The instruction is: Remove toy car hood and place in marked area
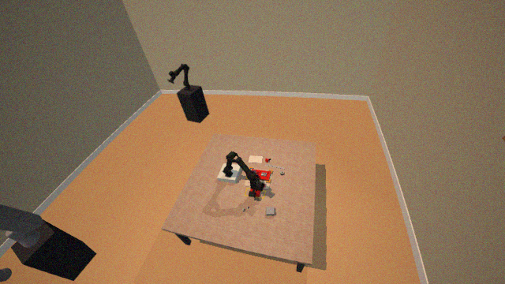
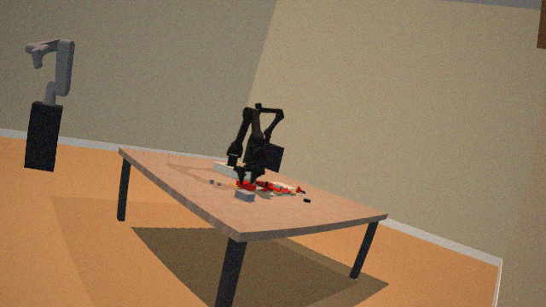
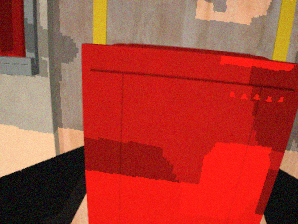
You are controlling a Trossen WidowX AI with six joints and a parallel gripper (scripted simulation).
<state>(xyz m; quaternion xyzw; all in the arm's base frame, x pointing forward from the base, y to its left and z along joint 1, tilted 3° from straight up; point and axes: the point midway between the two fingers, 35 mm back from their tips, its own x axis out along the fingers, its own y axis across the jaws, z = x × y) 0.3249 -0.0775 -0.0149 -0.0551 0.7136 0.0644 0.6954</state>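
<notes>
The tool point(image 1: 256, 193) point(image 2: 248, 181) point(image 3: 177, 164) is clamped on the red hood point(image 1: 258, 191) point(image 2: 246, 185) point(image 3: 185, 125), whose broad panel lies between the two black fingers in the wrist view. The hood is off the red toy car point(image 1: 259, 174) point(image 2: 275, 189) point(image 3: 11, 27), which sits beside the tool, toward the arm's far side from the gray block. Whether the hood touches the surface point(image 1: 221, 221) point(image 2: 213, 205) point(image 3: 25, 145) or is just above it, I cannot tell.

Yellow strips point(image 3: 99, 22) of the marked area run out from under the hood's far edge in the wrist view; the tool is over that area. The gray block point(image 1: 271, 211) point(image 2: 245, 195) lies near the tool, apart from it, and a couple of small dark pieces point(image 1: 245, 210) point(image 2: 212, 182) lie near it too. Beyond the car from the tool are a pale flat rectangle point(image 1: 256, 159) and a small red piece point(image 1: 267, 160) point(image 2: 300, 189). The arm's white base point(image 1: 222, 176) point(image 2: 222, 168) stands behind the tool.
</notes>
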